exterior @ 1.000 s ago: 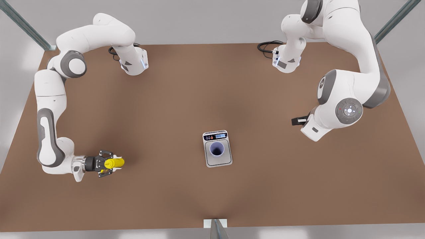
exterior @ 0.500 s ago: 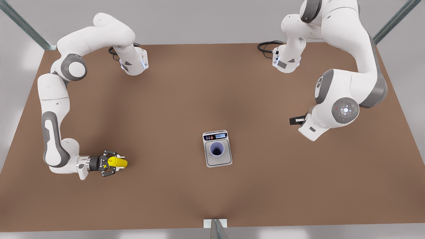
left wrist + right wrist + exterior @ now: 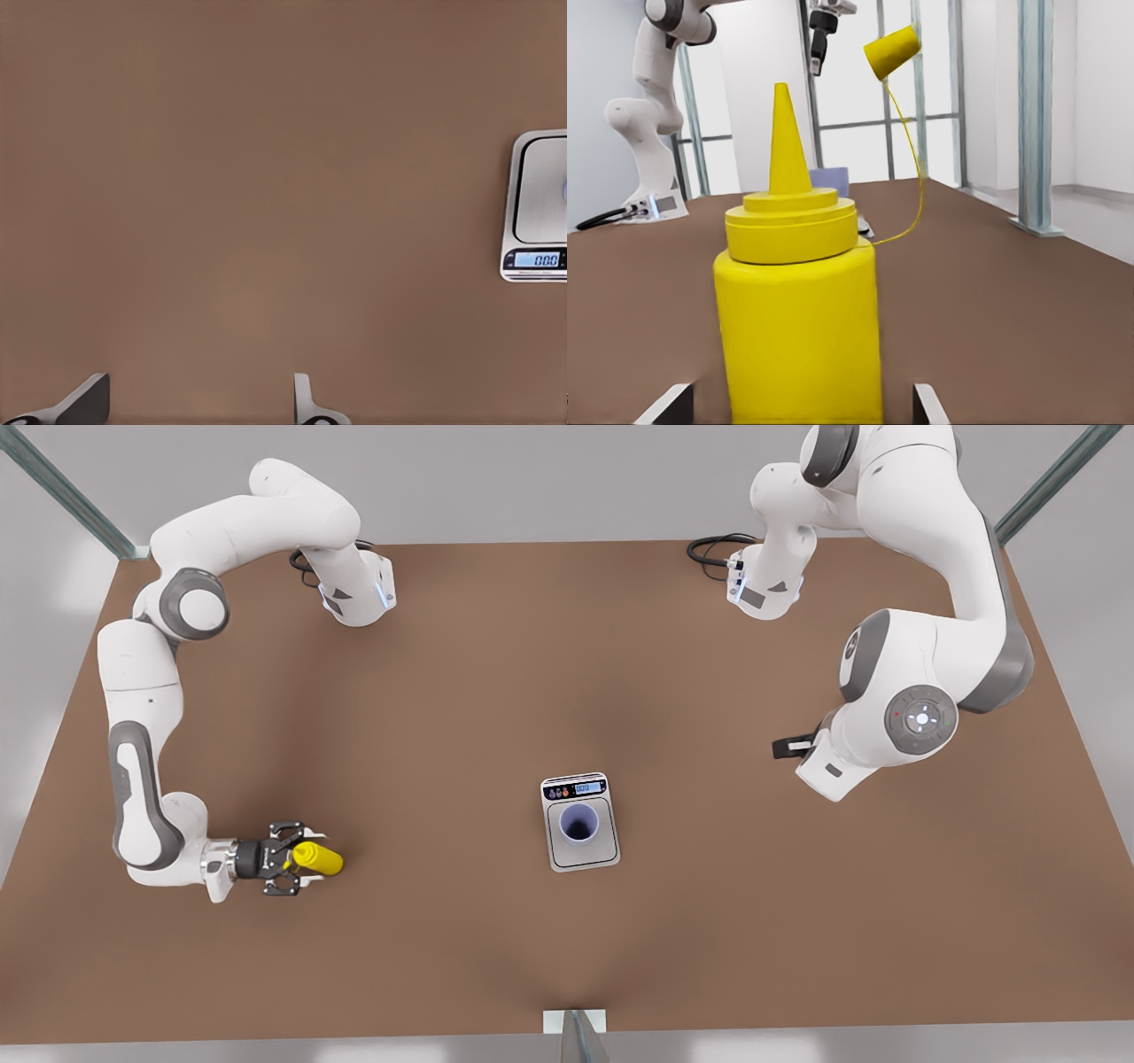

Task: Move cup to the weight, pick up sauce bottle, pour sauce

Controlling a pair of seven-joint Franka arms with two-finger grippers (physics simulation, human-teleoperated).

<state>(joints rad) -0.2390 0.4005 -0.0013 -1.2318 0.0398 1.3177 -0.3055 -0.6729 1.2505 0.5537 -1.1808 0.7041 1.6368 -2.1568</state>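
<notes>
Your right gripper (image 3: 297, 859), far from the weight (image 3: 580, 821), has its jaws around the sauce bottle (image 3: 317, 858), not clearly clamped. The cup (image 3: 578, 823) sits on the weight, ready for pouring. Your left gripper (image 3: 199, 400) waits, jaws open.

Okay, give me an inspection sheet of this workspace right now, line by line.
Surface: brown table, bare apart from the job's things.
Job's things: cup upright on the weight; sauce bottle upright on the table, at the front view's left.
Clutter: nothing seen.
Grippers: right gripper open, straddling the sauce bottle; left gripper open, empty, waiting above the table.
Cables: black cable and at each arm's base.
Surroundings: metal frame posts, pale walls.
</notes>
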